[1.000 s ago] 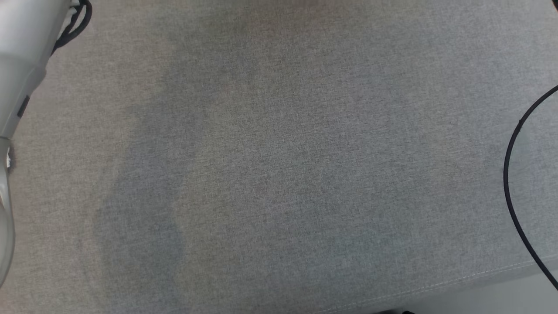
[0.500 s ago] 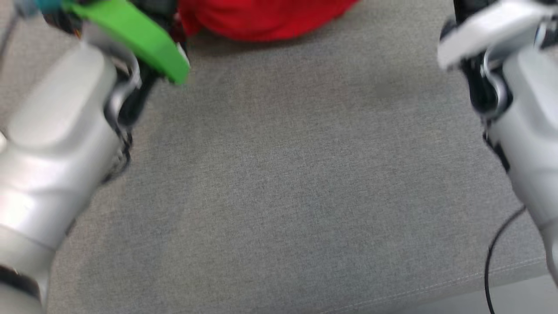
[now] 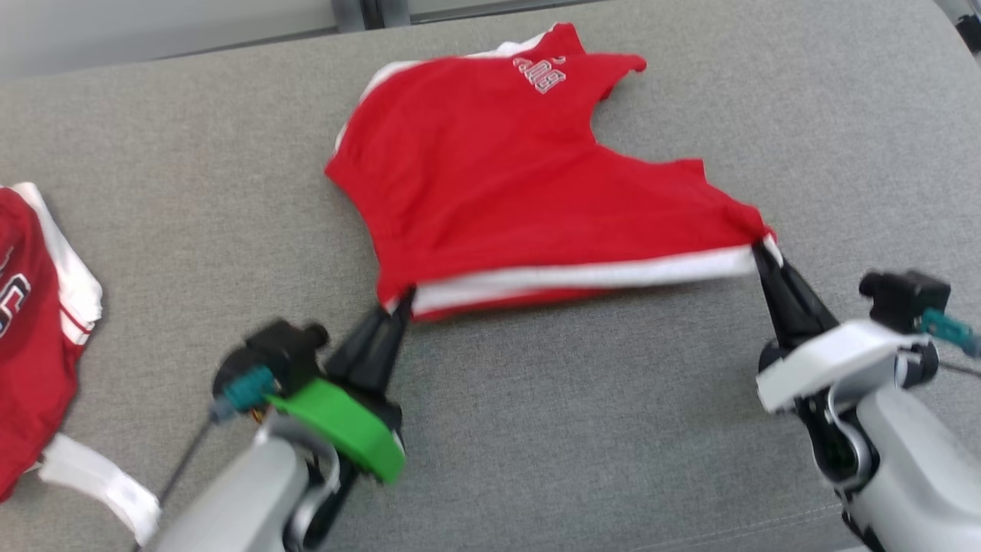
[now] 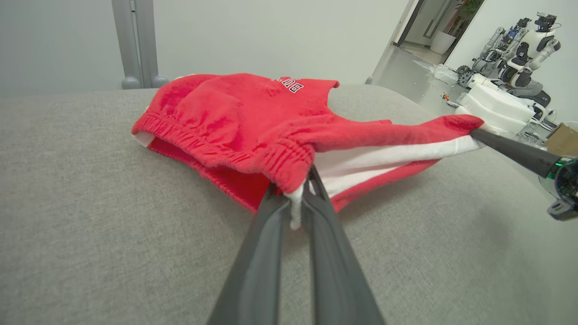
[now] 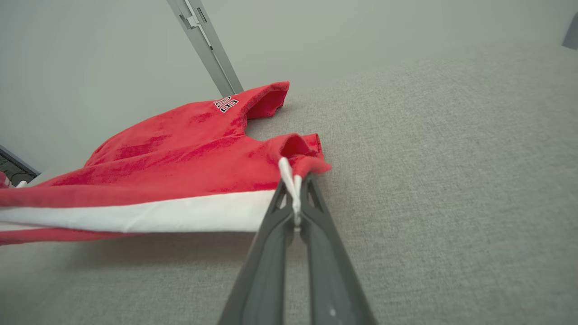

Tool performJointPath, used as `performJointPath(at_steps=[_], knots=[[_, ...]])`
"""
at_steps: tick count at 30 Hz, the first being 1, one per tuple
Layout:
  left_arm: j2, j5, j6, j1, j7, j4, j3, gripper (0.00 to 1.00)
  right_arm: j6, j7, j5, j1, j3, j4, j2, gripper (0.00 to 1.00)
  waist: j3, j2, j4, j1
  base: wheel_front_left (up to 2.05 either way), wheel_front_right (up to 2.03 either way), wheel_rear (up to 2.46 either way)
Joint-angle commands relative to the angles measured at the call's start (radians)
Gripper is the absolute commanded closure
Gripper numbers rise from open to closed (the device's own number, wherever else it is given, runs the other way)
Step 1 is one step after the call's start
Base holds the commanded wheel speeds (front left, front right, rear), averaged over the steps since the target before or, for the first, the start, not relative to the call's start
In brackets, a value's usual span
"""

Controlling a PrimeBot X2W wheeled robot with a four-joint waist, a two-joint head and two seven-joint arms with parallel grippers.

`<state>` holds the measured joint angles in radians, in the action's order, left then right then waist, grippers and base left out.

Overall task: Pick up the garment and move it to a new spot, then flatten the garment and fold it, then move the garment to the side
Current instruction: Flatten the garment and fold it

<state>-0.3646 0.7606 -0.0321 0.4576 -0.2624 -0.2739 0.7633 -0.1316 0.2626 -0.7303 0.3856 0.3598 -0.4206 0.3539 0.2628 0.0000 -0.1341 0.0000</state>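
Note:
A pair of red shorts [image 3: 498, 184] with a white stripe and white lettering lies spread on the grey cushion [image 3: 552, 429]. My left gripper [image 3: 402, 300] is shut on the garment's near left corner, at the gathered waistband [image 4: 289, 158]. My right gripper [image 3: 762, 249] is shut on its near right corner, where the white stripe ends [image 5: 293, 180]. The edge between the two corners is stretched straight and raised slightly off the cushion. The far part with the lettering [image 3: 540, 75] rests flat.
A second red and white garment [image 3: 34, 330] lies at the cushion's left edge. Behind the cushion stand a pale wall and a grey post [image 4: 135, 40]. Other robots and boxes [image 4: 510, 58] stand far off to the right.
The head camera has swung up, but only a little; my arms have brought the shorts into view. The garment has moved with my grippers, but its exact motion cannot be judged.

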Motion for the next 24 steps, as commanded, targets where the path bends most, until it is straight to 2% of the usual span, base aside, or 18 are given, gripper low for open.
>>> performJointPath(at_steps=[1,4,9,16,20,24], knots=[[0.005,-0.027,-0.002,-0.044,-0.003,0.001,0.001,1.00,0.002,0.003,0.008,-0.047,-0.013,0.010,-0.002,1.00,-0.044,0.0000,0.015,0.0000,0.00,0.00,0.00],[0.034,-0.069,-0.014,-0.135,-0.003,0.003,0.009,1.00,0.002,0.003,0.019,-0.148,-0.034,0.034,-0.004,1.00,-0.083,0.0000,0.028,0.0000,0.00,0.00,0.00],[0.048,-0.124,-0.022,-0.228,-0.003,-0.012,0.016,1.00,0.002,-0.013,0.034,-0.295,-0.082,0.088,-0.013,1.00,-0.130,0.0000,0.046,0.0000,0.00,0.00,0.00],[0.036,-0.161,-0.038,-0.318,-0.003,-0.005,-0.014,1.00,0.002,-0.072,0.049,-0.502,-0.189,0.213,-0.066,1.00,-0.164,0.0000,0.072,0.0000,0.00,0.00,0.00],[0.050,-0.176,-0.047,-0.340,-0.003,0.003,-0.024,1.00,0.002,-0.110,0.060,-0.556,-0.246,0.276,-0.107,1.00,-0.169,0.0000,0.075,0.0000,0.00,0.00,0.00],[0.073,-0.188,-0.057,-0.328,-0.003,0.010,-0.043,1.00,0.002,-0.140,0.091,-0.542,-0.288,0.316,-0.125,1.00,-0.174,0.0000,0.083,0.0000,0.00,0.00,0.00]])
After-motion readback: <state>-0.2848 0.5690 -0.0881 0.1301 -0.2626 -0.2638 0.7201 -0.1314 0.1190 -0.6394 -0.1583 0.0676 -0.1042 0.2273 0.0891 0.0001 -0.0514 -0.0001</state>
